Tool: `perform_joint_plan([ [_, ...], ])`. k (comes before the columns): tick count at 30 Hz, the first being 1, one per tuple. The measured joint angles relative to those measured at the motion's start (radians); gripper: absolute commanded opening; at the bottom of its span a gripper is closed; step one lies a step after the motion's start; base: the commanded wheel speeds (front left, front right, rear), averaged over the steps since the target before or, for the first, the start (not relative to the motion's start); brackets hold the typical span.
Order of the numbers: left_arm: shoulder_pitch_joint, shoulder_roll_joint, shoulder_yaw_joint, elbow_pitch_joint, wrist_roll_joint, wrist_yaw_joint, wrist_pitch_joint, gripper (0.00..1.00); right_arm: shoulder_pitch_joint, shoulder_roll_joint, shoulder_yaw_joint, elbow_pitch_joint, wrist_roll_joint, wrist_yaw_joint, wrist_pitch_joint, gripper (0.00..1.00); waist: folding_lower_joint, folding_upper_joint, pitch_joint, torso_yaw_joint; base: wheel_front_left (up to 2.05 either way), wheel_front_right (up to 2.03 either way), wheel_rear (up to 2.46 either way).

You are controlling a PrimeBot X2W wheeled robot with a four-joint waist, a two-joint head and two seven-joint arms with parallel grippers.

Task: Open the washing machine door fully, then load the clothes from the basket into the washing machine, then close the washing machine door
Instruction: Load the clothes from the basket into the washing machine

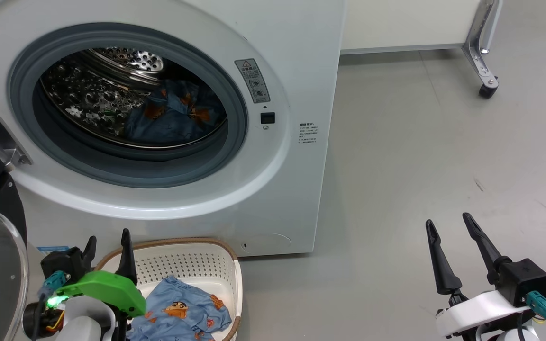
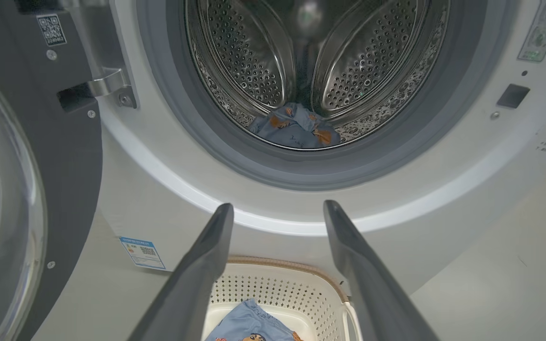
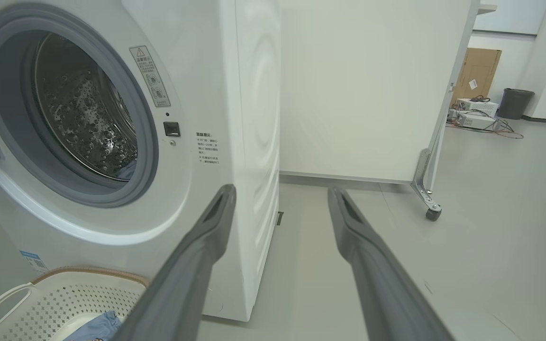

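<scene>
Hovering by the basket (image 1: 192, 258) of clothes (image 1: 183, 312), the left pincer (image 1: 108, 235) gapes.

Warning-triangle label (image 1: 252, 80) on washing machine (image 1: 277, 189); QR sticker (image 2: 51, 29) on door (image 2: 64, 166); wording unreadable.

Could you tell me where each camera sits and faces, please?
Head view: above, looking down at washing machine, basket, left claw, right claw.
Left wrist view: low over the basket, facing the drum; its fingers show.
Right wrist view: low, facing the machine's right corner; its fingers show.
Shared: drum and basket, in all three.
</scene>
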Motion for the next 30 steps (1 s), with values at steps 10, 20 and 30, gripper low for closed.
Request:
perform_joint_plan([
  [10, 0.12, 0.0, 0.029, -0.141, 0.001, 0.0, 0.0, 1.0, 0.039, -0.005, -0.038, -0.013, -0.002, 0.0, 0.0, 1.0, 0.0, 0.0, -0.025, 0.024, 0.0, 0.0, 0.0],
  [20, 0.248, 0.0, 0.017, -0.274, 0.012, -0.001, 0.0, 1.0, 0.07, -0.004, -0.066, -0.022, -0.005, 0.0, 0.0, 1.0, 0.0, 0.0, -0.041, 0.057, 0.0, 0.0, 0.0],
  [30, 0.323, 0.0, 0.02, -0.388, 0.019, -0.001, 0.0, 1.0, 0.105, -0.002, -0.089, -0.008, -0.009, 0.0, 0.0, 1.0, 0.0, 0.0, -0.045, 0.058, 0.0, 0.0, 0.0],
])
